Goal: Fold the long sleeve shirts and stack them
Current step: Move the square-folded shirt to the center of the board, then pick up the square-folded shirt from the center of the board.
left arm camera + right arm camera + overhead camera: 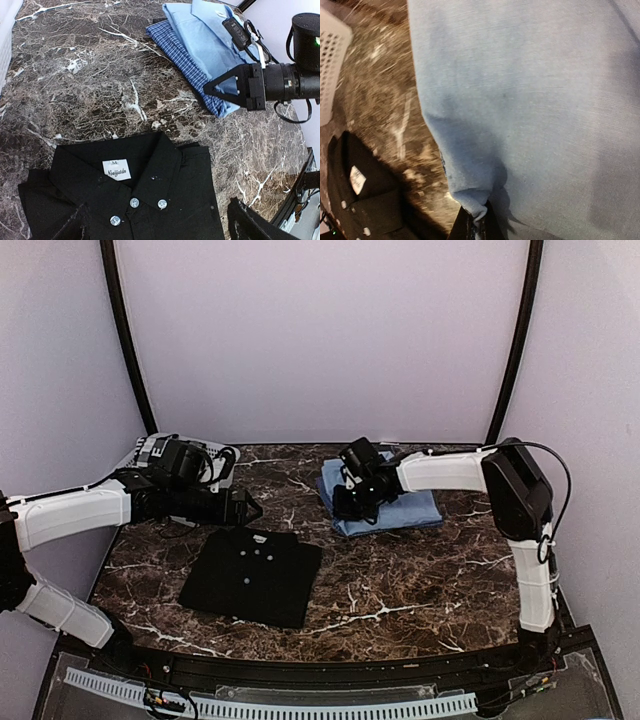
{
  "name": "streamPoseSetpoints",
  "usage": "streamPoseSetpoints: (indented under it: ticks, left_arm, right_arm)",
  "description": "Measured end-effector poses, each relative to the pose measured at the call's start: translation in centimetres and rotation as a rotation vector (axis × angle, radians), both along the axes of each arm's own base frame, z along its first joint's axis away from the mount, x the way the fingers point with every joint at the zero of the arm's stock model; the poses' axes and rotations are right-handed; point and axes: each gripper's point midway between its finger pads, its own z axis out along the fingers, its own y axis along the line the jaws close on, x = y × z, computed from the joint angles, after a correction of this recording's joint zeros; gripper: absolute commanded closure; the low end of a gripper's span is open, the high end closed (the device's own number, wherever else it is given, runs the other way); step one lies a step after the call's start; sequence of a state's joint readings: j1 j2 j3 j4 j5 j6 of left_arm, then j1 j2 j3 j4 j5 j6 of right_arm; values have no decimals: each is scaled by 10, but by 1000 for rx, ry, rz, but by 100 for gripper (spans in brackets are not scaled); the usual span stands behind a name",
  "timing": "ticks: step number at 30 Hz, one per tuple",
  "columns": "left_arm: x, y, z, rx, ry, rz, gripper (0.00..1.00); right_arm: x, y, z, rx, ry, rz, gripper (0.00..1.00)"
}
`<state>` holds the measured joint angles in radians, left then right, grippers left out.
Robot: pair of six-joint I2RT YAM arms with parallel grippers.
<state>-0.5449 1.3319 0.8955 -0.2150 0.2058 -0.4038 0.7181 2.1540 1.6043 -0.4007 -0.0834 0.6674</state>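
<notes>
Right gripper point(474, 222) tight on light blue shirt point(530, 100) edge; left gripper point(160, 225) wide over black shirt point(165, 170), label point(116, 169) legible left-wrist only

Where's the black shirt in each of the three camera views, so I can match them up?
Top external: the black shirt lies folded, lower left of centre.
Left wrist: it fills the bottom of the picture, collar and white label towards the top.
Right wrist: only its collar end shows, in the bottom-left corner.
Shared landmark: the light blue shirt, visible in all three.
</notes>
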Motion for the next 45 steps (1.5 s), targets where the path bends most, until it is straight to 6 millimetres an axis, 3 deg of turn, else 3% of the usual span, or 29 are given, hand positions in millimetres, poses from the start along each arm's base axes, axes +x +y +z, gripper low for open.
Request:
streamPoseSetpoints:
  ticks: [4, 7, 13, 17, 21, 27, 32, 37, 45]
  left_arm:
    - [0, 0, 0, 0, 0, 0, 6]
    - [0, 0, 0, 1, 0, 1, 6]
    - [2, 6, -2, 13, 3, 44, 2]
    - [1, 19, -8, 17, 28, 118, 2]
    - [-2, 43, -21, 36, 63, 221, 2]
    - [-11, 90, -42, 51, 118, 374, 2]
    - [-23, 117, -60, 62, 172, 459, 2]
    - [-40, 127, -82, 63, 234, 493, 2]
    - [-64, 123, -111, 21, 326, 485, 3]
  right_arm:
    - [-31, 53, 11, 115, 8, 38, 100]
    - [-47, 79, 19, 181, 15, 59, 90]
    - [-45, 92, 28, 242, -6, 66, 49]
    - [-45, 94, 32, 236, -40, 87, 37]
    - [-60, 99, 41, 220, -71, 126, 36]
    - [-111, 90, 57, 191, -74, 175, 35]
    - [-145, 85, 47, 154, -35, 191, 35]
    - [-170, 73, 17, 97, 40, 183, 35]
    - [-177, 67, 2, 102, 89, 140, 36]
